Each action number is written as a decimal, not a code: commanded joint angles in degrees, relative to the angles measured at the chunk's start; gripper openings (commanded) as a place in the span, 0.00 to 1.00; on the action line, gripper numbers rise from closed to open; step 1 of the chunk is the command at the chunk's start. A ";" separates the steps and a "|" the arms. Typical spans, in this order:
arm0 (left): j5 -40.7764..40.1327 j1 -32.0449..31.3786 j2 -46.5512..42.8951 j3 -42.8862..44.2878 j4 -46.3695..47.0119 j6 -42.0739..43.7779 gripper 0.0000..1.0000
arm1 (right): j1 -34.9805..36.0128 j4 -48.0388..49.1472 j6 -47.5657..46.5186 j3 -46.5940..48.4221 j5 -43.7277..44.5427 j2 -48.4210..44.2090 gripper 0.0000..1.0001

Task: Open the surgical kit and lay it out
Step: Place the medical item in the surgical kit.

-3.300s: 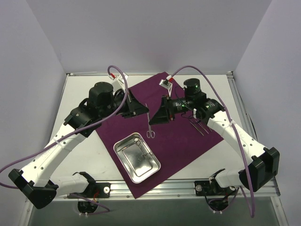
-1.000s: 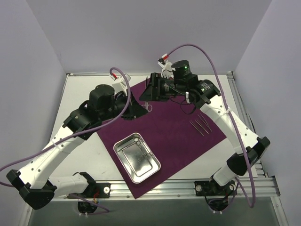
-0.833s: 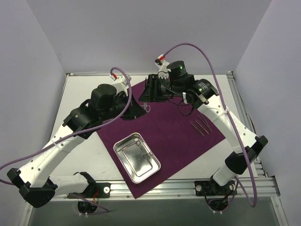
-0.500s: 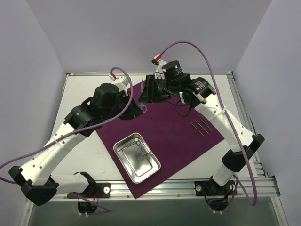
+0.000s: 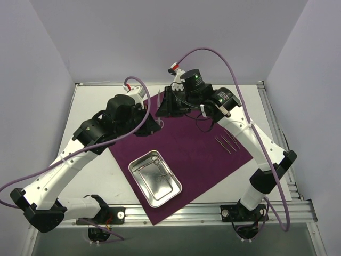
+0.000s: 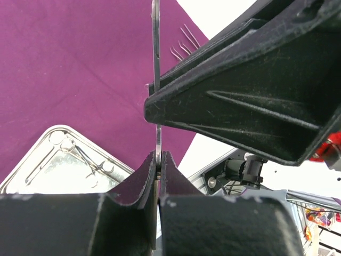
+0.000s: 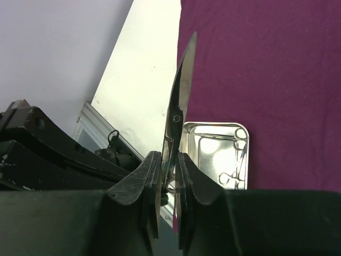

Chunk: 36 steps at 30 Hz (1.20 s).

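Cloth wrap point(image 5: 202, 154), dark purple, covers white table point(image 5: 89, 100) between pale walls point(image 5: 170, 37).

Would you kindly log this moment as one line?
phase: scissors handover mid-air | left jaws: shut on scissors | right jaws: around scissors, grip unclear | tray: on cloth

A robotics lab test cell: plain pale walls point(image 5: 160, 37) box in a white table point(image 5: 93, 96) edged with aluminium rail point(image 5: 202, 210), purple cables point(image 5: 234, 69) looping overhead.
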 commanded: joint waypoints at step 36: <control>10.02 23.53 -2.21 -5.36 -5.17 26.41 0.94 | -18.04 -5.21 -39.33 -36.26 20.08 1.85 0.00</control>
